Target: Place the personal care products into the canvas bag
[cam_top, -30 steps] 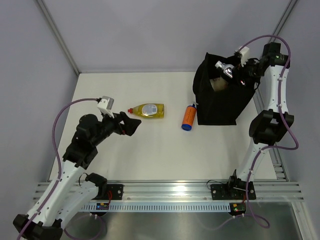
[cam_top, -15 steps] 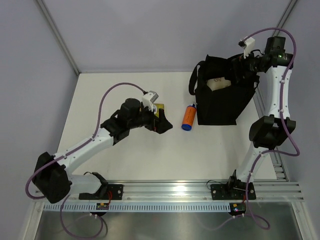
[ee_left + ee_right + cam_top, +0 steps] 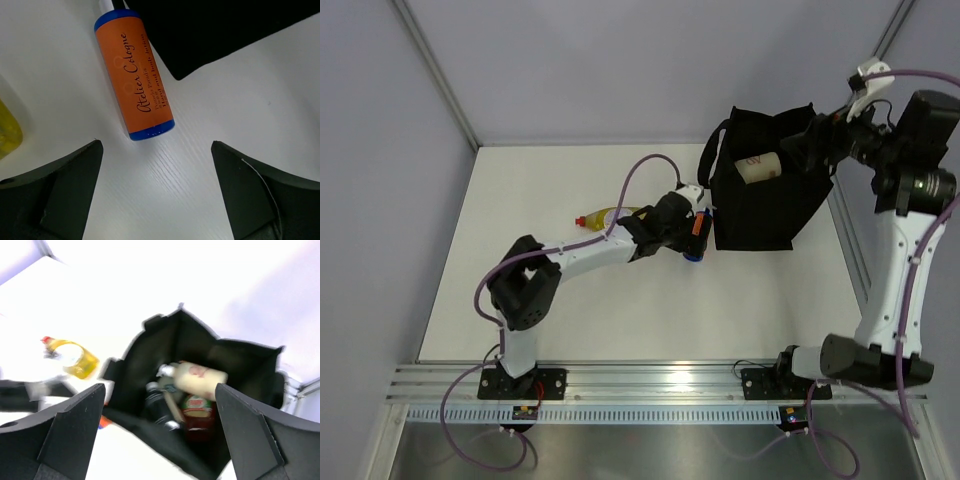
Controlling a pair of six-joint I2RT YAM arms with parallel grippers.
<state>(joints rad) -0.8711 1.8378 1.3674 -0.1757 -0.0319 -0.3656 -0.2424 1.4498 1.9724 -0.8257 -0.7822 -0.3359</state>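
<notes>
The orange bottle with blue cap [image 3: 134, 79] lies on the white table beside the black canvas bag [image 3: 760, 205]. My left gripper [image 3: 157, 190] is open just short of the bottle's blue end; from above it [image 3: 680, 232] hovers over it. The clear yellow bottle with red cap [image 3: 605, 216] lies further left, partly under my left arm. My right gripper [image 3: 160, 435] is open and empty, raised above the bag's mouth [image 3: 200, 385]. Inside the bag lie the cream bottle [image 3: 200, 379], a dark red bottle [image 3: 196, 412] and the grey-green pump bottle [image 3: 167, 397].
The bag [image 3: 215, 30] fills the top right of the left wrist view, close to the orange bottle. White walls with metal posts enclose the table at the back and sides. An aluminium rail [image 3: 660, 385] runs along the near edge.
My left arm has swept right from near the yellow bottle to the orange bottle. My right gripper has let go of the bottle it held over the bag and risen up and right.
</notes>
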